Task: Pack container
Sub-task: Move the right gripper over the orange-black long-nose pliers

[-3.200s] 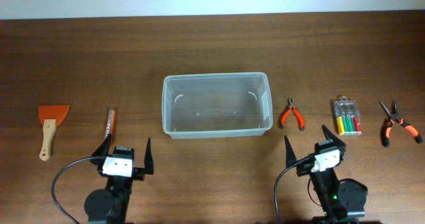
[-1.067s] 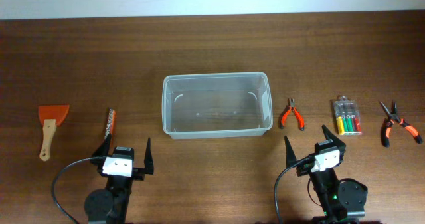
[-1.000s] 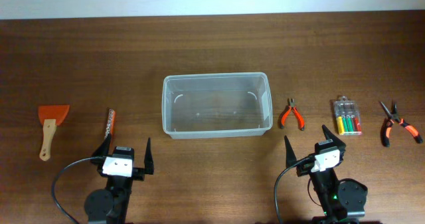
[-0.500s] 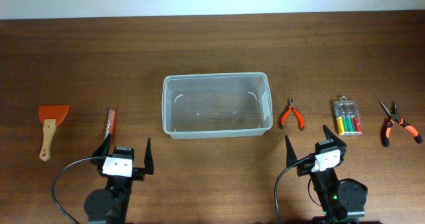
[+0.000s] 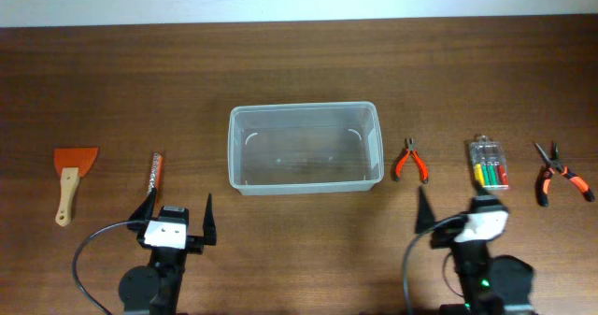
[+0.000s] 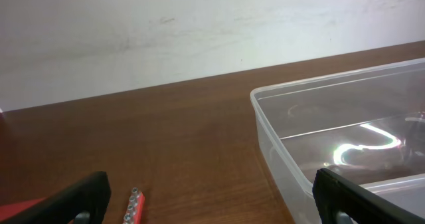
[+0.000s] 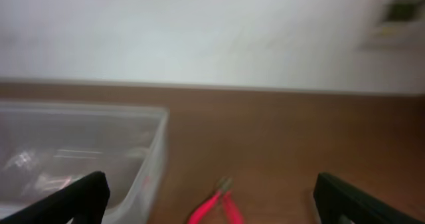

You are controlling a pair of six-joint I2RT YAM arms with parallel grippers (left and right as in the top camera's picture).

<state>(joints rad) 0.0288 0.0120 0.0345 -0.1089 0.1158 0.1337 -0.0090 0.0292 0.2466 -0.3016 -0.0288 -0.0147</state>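
Jaws on both arms stood wide apart. Overhead: the left gripper [image 5: 177,210] and right gripper [image 5: 455,210] sat near the front edge, with the container [image 5: 305,108] mid-table beyond them. Left wrist: the container lay ahead and right. Right wrist, blurred: the container lay left, beside the cutters [image 7: 216,207].

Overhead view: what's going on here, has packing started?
Not yet. The container is empty. The left gripper is open and holds nothing, near the bit holder. The right gripper, also open, has just shifted right toward the screwdriver set. The scraper, small pliers and long-nose pliers lie untouched.
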